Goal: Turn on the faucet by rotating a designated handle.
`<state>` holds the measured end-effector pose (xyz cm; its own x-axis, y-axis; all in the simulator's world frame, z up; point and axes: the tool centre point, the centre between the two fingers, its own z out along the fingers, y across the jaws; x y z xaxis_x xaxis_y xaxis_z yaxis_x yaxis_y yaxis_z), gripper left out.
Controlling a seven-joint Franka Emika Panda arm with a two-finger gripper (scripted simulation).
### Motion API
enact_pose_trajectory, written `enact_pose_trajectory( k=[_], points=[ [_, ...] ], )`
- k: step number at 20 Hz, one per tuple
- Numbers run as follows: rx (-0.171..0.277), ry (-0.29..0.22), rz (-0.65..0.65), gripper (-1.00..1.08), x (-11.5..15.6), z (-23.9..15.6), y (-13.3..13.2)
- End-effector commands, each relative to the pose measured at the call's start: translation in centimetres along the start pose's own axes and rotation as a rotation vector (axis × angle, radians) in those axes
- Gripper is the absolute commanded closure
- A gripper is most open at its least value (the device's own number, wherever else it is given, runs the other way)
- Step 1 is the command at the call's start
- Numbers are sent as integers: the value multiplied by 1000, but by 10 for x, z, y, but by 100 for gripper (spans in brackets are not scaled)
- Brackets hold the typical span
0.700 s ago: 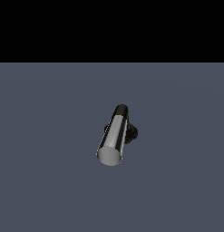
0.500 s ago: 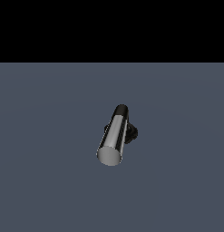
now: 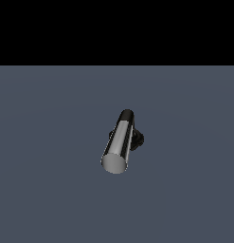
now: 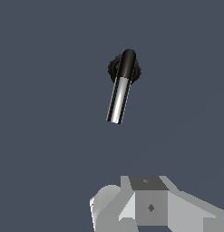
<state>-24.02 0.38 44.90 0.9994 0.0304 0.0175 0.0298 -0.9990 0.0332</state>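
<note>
The faucet (image 3: 137, 139) stands on a flat grey-blue floor (image 3: 47, 156). Its black round base mostly hides behind the handle (image 3: 118, 142), a chrome bar whose flat grey end points at the exterior camera. In the wrist view the black base (image 4: 114, 68) and the black elbow (image 4: 127, 63) carry the silver handle (image 4: 119, 100). My gripper (image 4: 149, 204) shows only in the wrist view, as white and grey blocks at the picture's edge. It is well apart from the handle and touches nothing. I cannot make out whether its jaws are open or shut. The gripper is out of the exterior view.
The grey-blue floor (image 4: 45, 136) spreads around the faucet in both views. A black band (image 3: 116, 28) fills the background beyond the floor's far edge in the exterior view. No other objects show.
</note>
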Motion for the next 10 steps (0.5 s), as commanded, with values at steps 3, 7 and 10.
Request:
enact_pose_trajectory(
  k=[3,7,10],
  points=[
    [3,-2,12,108,3,29,-5],
    [6,-4,26,108,6,63,-10],
    [8,-5,37,108,8,90,-15]
  ],
)
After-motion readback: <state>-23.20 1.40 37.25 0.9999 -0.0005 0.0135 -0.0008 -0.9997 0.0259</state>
